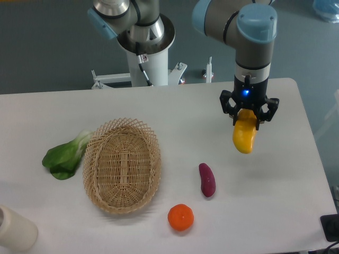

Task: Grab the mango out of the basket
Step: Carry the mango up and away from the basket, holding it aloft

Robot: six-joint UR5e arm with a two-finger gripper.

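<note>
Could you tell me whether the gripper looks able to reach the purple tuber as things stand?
Probably not yet: the gripper is shut on the mango, so its jaws are occupied, though nothing stands over the purple tuber.

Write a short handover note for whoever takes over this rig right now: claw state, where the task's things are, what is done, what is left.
Claw: shut on the mango, which hangs from it above the table's right side, clear of the surface.
Basket: on the table to the left, nothing in it.
Done: mango is out of the basket and lifted.
Left: nothing but keeping the grip; the pick looks complete.
Also on the table: purple tuber, orange, leafy green beside the basket.
</note>
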